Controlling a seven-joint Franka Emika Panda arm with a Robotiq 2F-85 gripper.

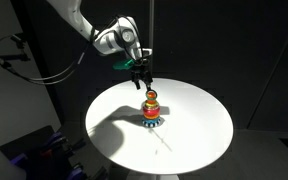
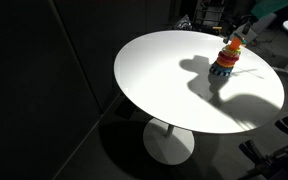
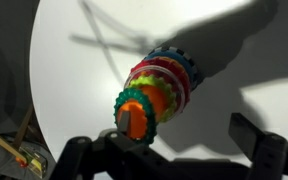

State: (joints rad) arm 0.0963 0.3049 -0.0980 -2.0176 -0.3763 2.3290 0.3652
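A stacking toy of coloured gear-shaped rings (image 1: 151, 108) stands upright near the middle of a round white table (image 1: 194, 130). It shows in both exterior views (image 2: 225, 60). My gripper (image 1: 141, 80) hangs just above the toy's top and a little to one side, fingers apart. In the wrist view the toy (image 3: 159, 88) shows its orange top piece ringed in green, with red, yellow and blue rings below. My gripper (image 3: 190, 125) is open and holds nothing. One finger lies over the orange top; the other is off to the right, over bare table (image 3: 74, 90).
The table stands on a single white pedestal (image 2: 169, 145) in a dark room with black walls. A thin vertical pole (image 1: 151, 30) rises behind the table. Cables and equipment (image 1: 14, 55) sit off the table. Clutter lies on the floor (image 3: 14, 150).
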